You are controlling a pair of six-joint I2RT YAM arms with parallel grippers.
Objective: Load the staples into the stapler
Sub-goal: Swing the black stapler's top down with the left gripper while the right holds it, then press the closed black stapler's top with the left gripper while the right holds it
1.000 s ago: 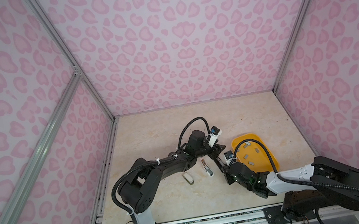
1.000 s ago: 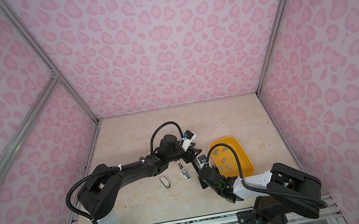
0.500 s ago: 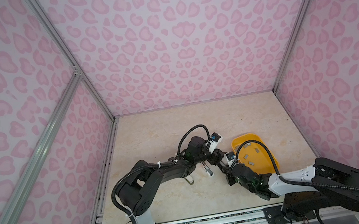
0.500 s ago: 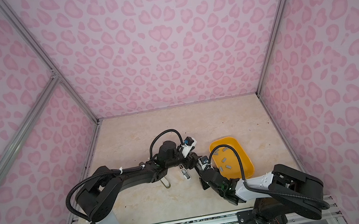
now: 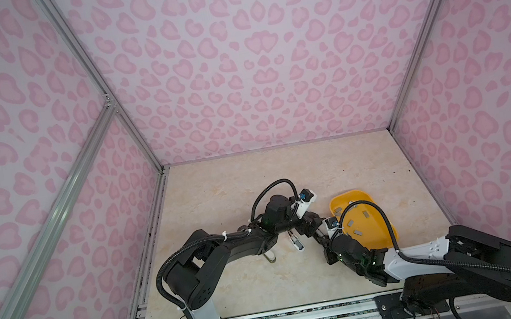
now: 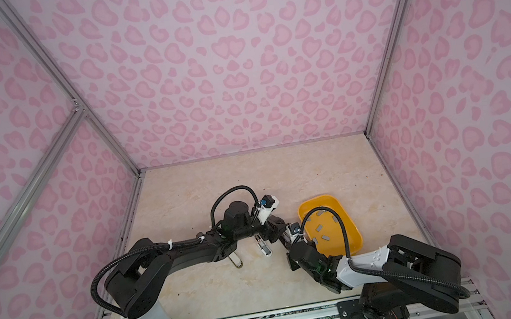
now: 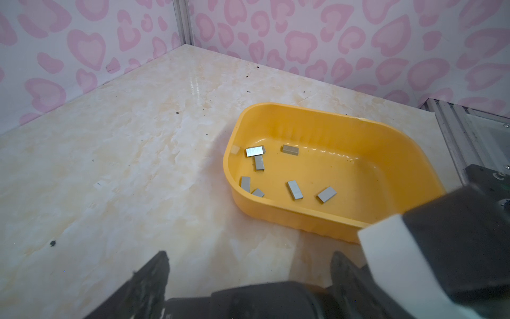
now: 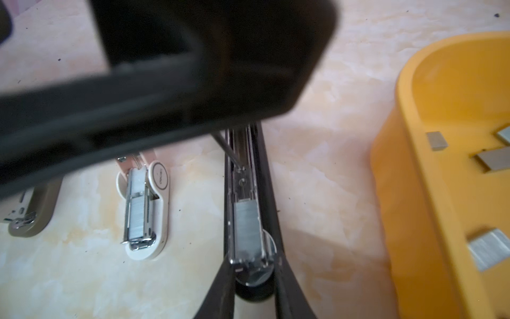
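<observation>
Seating was judged the step in hand: a short grey metal strip of staples lay in the open channel of the long black stapler, near its front end. The right gripper straddled that end; whether its jaws pressed the rails or stood just clear could not be told. Any withdrawal would have to be made straight, lest the strip be dragged askew. The left gripper was spread wide and empty. A blurred black part of the left arm hid the stapler's rear. More loose strips lay in the yellow plastic tray. An open white stapler and a grey-beige stapler lay close beside.
</observation>
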